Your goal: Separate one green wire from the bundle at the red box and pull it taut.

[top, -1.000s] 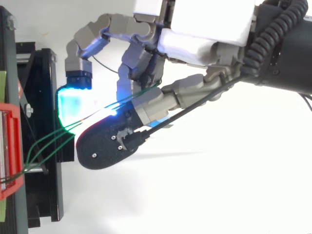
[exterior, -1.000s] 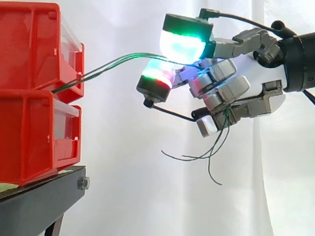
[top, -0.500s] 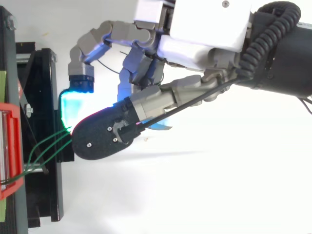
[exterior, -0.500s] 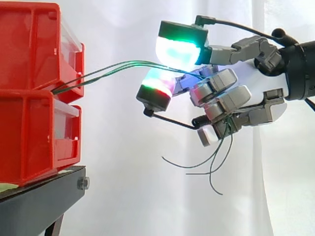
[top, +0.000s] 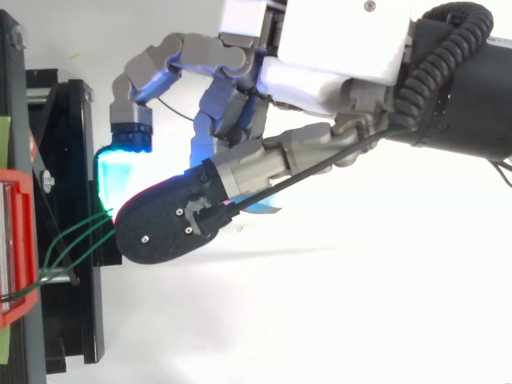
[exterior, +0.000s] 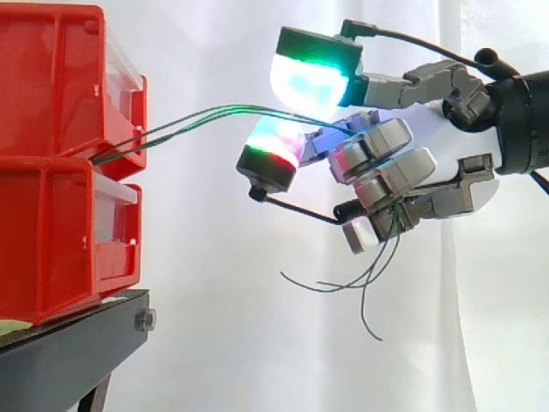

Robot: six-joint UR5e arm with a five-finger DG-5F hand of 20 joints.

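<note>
Two red bins (exterior: 60, 86) are stacked at the left on a black stand. A few thin green wires (exterior: 197, 114) leave the gap between the bins and run together, slightly arched, rightward to my hand (exterior: 433, 176). The hand's fingers are curled round the wires, which pass between the upper green-glowing pad (exterior: 310, 79) and the lower red-and-green pad (exterior: 273, 142). The wires' loose ends (exterior: 369, 279) dangle below the curled fingers. In the top view the hand (top: 336, 56) hangs just right of the stand, and the wires (top: 76, 240) fan out toward the red bin's edge (top: 20, 240).
The black stand (exterior: 69, 352) carries the bins at the lower left, with a bolt on its front corner. A white curtain (exterior: 223, 326) hangs behind. Open space lies below the hand and between it and the bins.
The hand has kept about the same height and its dark-backed finger has swung over the wires in the top view. The wires arch much as before. The bins have not moved.
</note>
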